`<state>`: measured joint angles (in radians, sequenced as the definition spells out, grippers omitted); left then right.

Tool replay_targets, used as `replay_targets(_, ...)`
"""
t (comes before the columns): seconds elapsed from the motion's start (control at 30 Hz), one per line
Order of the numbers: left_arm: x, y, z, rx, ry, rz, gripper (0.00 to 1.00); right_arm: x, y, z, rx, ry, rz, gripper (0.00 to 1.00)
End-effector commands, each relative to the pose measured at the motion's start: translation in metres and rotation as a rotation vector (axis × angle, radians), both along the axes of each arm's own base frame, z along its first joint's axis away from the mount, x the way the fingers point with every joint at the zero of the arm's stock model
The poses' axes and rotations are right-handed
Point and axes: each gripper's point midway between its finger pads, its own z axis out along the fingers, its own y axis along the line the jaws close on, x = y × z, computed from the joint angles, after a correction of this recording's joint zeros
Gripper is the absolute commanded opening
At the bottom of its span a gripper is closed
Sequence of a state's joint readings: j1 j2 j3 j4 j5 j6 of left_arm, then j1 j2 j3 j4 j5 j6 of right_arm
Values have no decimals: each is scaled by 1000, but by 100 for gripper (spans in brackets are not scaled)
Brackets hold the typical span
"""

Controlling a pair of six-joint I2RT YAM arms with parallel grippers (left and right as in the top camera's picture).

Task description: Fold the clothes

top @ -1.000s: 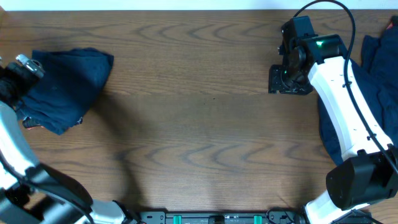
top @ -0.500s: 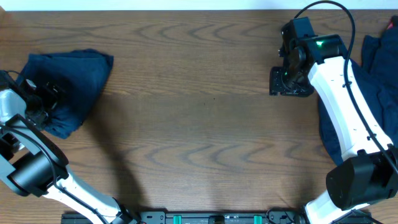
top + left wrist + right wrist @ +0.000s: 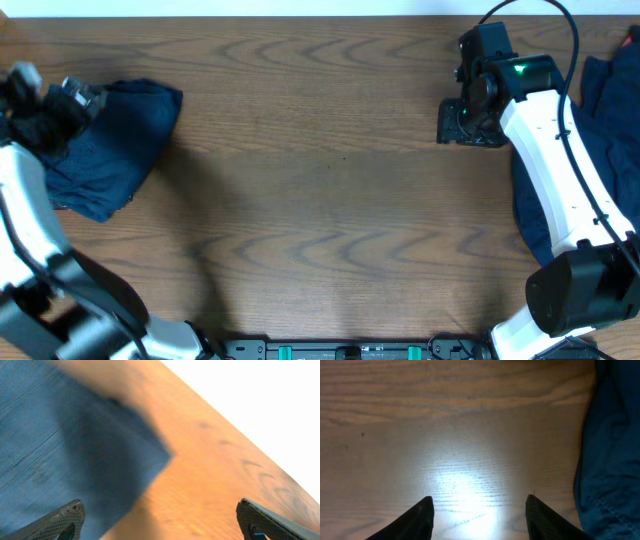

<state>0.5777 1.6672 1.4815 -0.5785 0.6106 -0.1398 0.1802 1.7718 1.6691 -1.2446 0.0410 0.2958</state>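
Note:
A folded dark navy garment [image 3: 110, 145] lies at the table's far left; its corner shows in the left wrist view [image 3: 75, 455]. My left gripper [image 3: 50, 110] hovers over its upper left part, open and empty [image 3: 160, 520]. A second navy garment [image 3: 600, 130] lies crumpled at the right edge, partly under the right arm; its edge shows in the right wrist view [image 3: 612, 450]. My right gripper [image 3: 462, 122] is open and empty above bare wood [image 3: 479, 510], left of that garment.
The wooden table [image 3: 330, 200] spans the view. A white surface lies beyond its far edge [image 3: 300, 6]. A small reddish object [image 3: 632, 40] sits at the far right edge.
My left gripper has moved toward the far edge of the table. The right gripper has barely shifted.

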Motion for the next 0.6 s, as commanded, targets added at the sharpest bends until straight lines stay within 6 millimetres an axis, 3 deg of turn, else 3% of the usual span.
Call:
replay_targets(0.0,19,-41,5,45,-33,-126,98,5,-8,7,-6,-29,-24,57)
replay_targets(0.27,79,-82,-51,201,16,-171,98,3,-11,7,-8,-20,-28,58)
replay_targets(0.4,97,-76,-96,209,70,-129,98,0,-11,6,-10,-8,-28,58)
replay_targets(0.57,99,-70,-160,142,173,-114,98,-2,-11,6,-12,-2,-28,58)
